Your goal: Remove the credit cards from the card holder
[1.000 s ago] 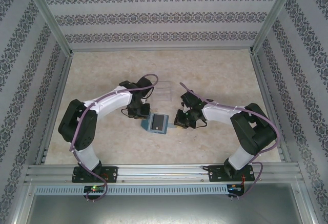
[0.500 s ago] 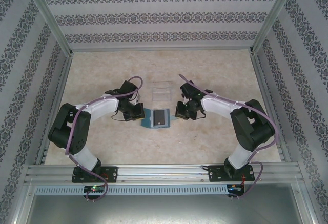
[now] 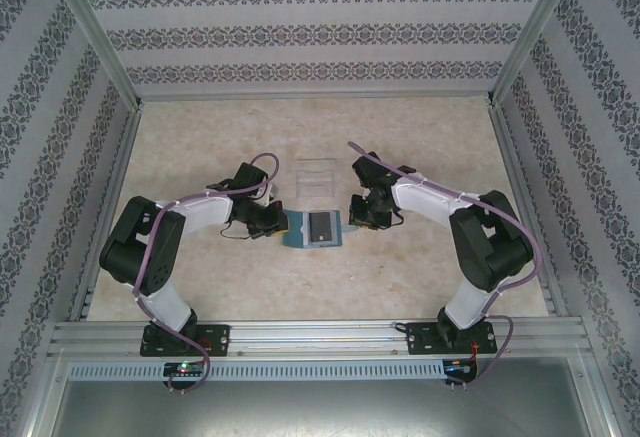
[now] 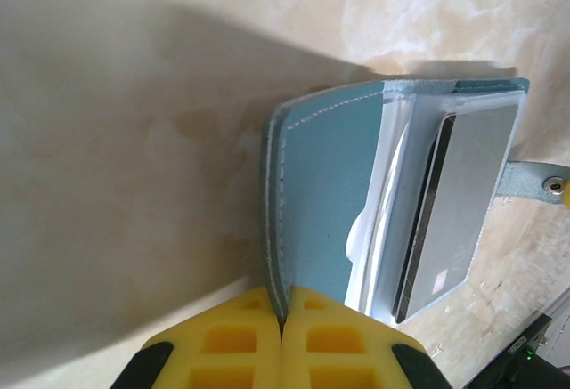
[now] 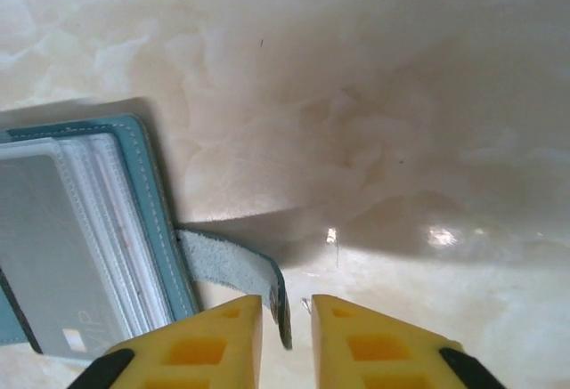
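- The card holder (image 3: 313,228) lies open on the table (image 3: 420,137), with a grey credit card (image 4: 472,184) in its clear sleeves (image 5: 134,255).
- The left gripper (image 4: 282,318) is pinched tight on the card holder's left cover edge.
- The right gripper (image 5: 286,318) is at the card holder's right edge, jaws narrowly apart, with the strap tab (image 5: 227,264) between them.
- A clear plastic tray (image 3: 317,174) sits just behind the card holder.

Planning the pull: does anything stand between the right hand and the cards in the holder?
Only the strap tab of the card holder: it lies in the gap between the open fingers of the right hand, short of the top credit card, which seems to sit in a clear sleeve.
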Controlling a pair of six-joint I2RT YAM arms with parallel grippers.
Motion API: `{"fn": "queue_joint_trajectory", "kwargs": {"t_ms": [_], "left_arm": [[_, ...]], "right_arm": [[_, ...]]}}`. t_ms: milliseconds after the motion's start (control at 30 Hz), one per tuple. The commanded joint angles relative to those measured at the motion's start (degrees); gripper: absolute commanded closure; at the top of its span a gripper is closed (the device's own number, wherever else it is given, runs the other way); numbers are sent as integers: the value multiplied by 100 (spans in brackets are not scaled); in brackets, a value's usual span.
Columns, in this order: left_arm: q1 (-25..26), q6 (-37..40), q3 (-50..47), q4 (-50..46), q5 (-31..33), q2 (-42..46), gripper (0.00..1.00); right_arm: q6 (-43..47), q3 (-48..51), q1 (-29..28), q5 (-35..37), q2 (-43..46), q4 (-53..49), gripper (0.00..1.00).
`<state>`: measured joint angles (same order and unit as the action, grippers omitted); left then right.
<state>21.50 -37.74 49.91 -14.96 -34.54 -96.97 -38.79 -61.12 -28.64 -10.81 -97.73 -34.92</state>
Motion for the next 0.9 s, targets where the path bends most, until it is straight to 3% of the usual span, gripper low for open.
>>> {"fn": "queue_joint_trajectory", "kwargs": {"t_ms": [0,267,667,867], "left_arm": [[-62,74,30,116,-138,-89,100],[-61,209,-32,-8,-102,-43,100],[-54,200,114,43,-150,-138,100],[-32,246,316,-428,-132,-103,100]], "right_arm": [[147,-261,-35,342,311,-447,75],[288,-335,-247,657,745,-671,65],[82,-226,-449,302,831,-247,65],[70,-417,-457,-28,479,-174,65]]}}
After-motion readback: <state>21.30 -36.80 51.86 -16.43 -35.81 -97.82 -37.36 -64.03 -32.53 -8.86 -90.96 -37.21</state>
